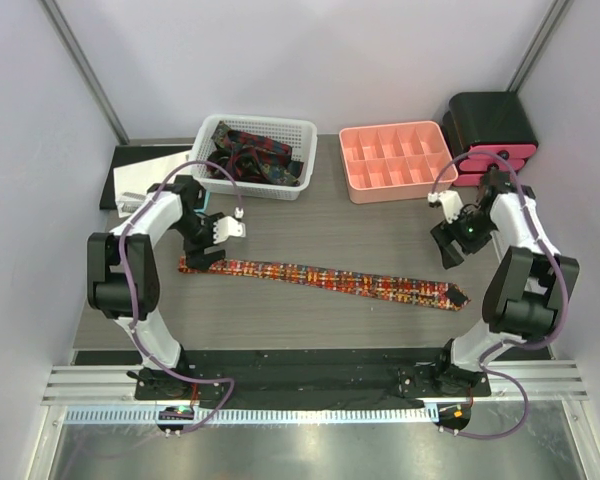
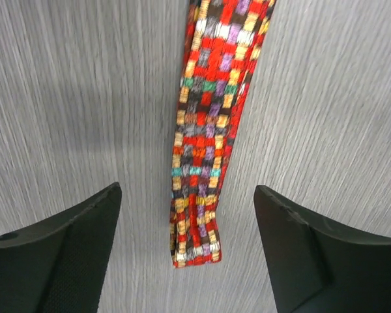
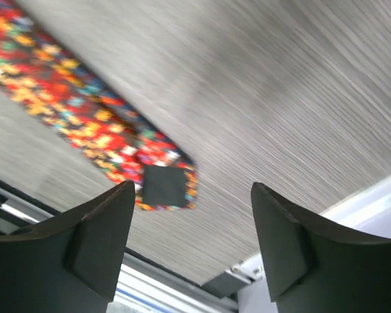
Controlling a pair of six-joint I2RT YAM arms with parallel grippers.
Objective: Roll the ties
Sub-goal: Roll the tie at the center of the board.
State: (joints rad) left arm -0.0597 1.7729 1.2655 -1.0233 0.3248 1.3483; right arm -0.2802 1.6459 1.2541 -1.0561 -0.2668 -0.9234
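Red patterned tie lies flat on the tabletop, long axis running left to right. Left hand is open and empty, directly over the narrow end. Right hand, likewise open and empty, hangs near the wide tip, slightly offset. Judged: left hand nearer.

Bright, even light from above left only soft shadows on the bench. The right wrist view was motion-blurred; the left wrist view looked sharp.
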